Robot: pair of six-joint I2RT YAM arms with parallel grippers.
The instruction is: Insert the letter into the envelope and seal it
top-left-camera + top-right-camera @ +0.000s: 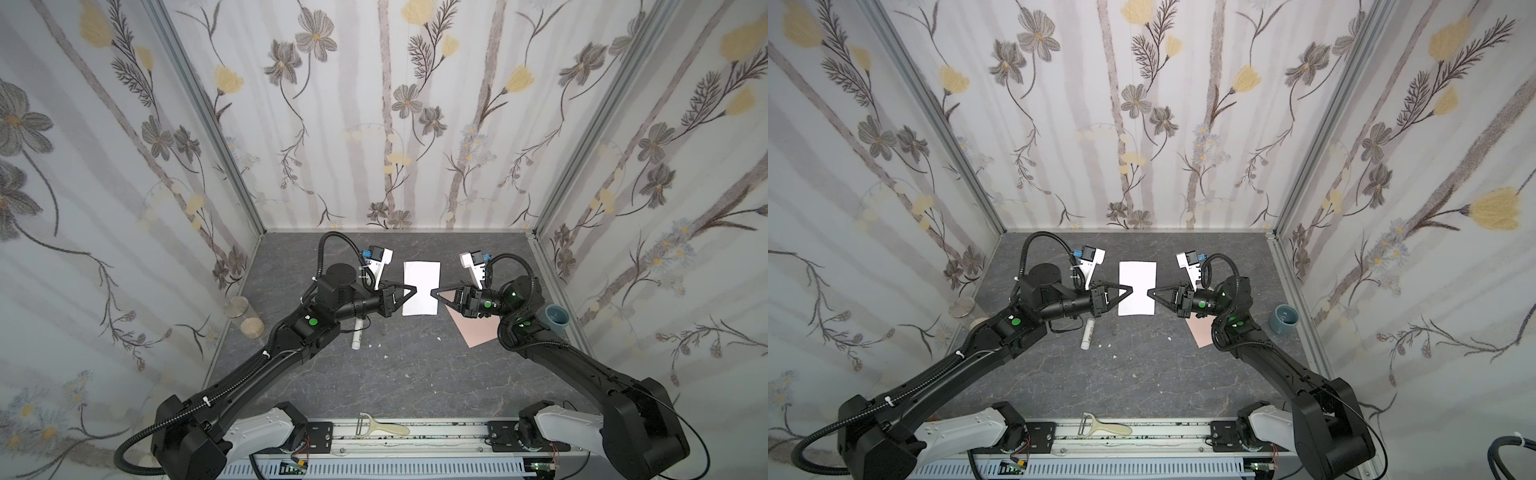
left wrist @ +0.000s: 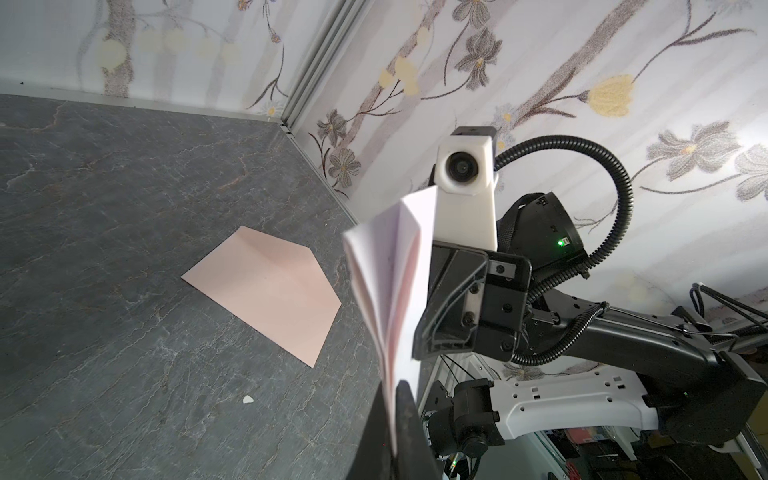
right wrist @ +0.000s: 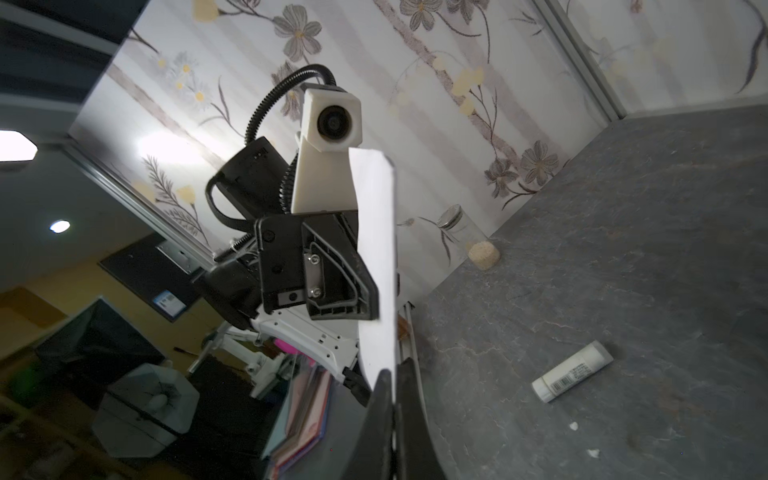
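The left tool (image 1: 415, 287) is pinched closed on the middle of one long edge of the letter (image 1: 421, 274). The right tool (image 1: 433, 291) is pinched closed on the middle of the opposite edge. In both top views the two tips face each other across the white sheet, with only a narrow strip of paper between them.

From the left wrist, the left tool (image 2: 395, 388) grips the letter (image 2: 390, 270) edge-on, and its folded layers fan apart away from the grip. From the right wrist, the right tool (image 3: 392, 374) clamps the letter (image 3: 376, 249), which rises as a narrow white strip. The sheet hangs between the tools, raised off the grey bench (image 1: 395, 374).

The envelope (image 1: 478, 328) lies flat on the bench, down beside the right arm, which covers part of it in both top views. The left wrist view shows the whole envelope (image 2: 266, 291), apart from the letter, with its flap apparently spread flat.

A glue stick (image 1: 357, 334) lies on the bench under the left arm. A jar (image 1: 239, 307) and a cork (image 1: 252, 327) sit near the left wall. A blue-grey cup (image 1: 557, 318) stands near the right wall. A peeler (image 1: 382, 428) rests at the front.
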